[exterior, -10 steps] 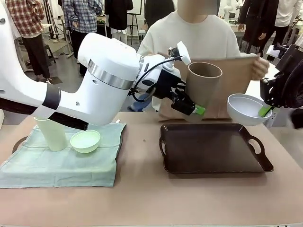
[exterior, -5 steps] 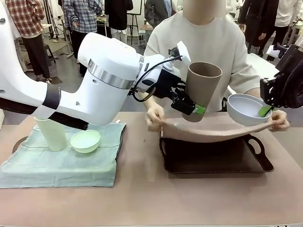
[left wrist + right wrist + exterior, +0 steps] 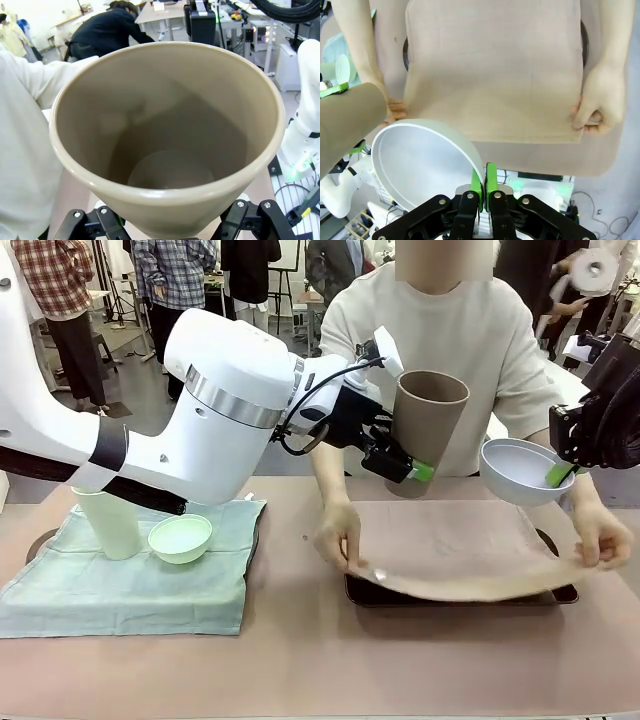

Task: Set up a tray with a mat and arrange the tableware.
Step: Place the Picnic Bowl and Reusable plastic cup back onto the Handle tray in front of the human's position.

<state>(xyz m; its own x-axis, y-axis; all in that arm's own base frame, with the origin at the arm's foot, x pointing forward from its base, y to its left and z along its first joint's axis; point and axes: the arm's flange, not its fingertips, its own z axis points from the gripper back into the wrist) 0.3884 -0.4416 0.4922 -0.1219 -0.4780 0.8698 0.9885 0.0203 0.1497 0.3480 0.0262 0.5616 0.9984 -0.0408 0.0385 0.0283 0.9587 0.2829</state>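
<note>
My left gripper [image 3: 405, 466] is open wide around the tall brown tumbler [image 3: 428, 428] and holds it tilted above the table's middle; the left wrist view looks straight into the tumbler [image 3: 170, 145]. At the right, my right gripper [image 3: 560, 476] is shut on the rim of the pale bowl [image 3: 516, 472], seen again in the right wrist view as the bowl [image 3: 420, 160] pinched between green pads. Below both, the person's hands [image 3: 340, 536] spread a beige mat [image 3: 450, 552] over the dark tray [image 3: 365, 592]. The mat [image 3: 495, 70] lies under the bowl.
On the left a green cloth [image 3: 120, 585] carries a mint-green tumbler [image 3: 108, 522] and a small green bowl [image 3: 180, 538]. The person's other hand [image 3: 606, 537] grips the mat's right corner. My left arm's white body spans the left half of the front view.
The person brought the mat down from chest height and laid it over the tray. Both arms stayed still with the tumbler and bowl.
</note>
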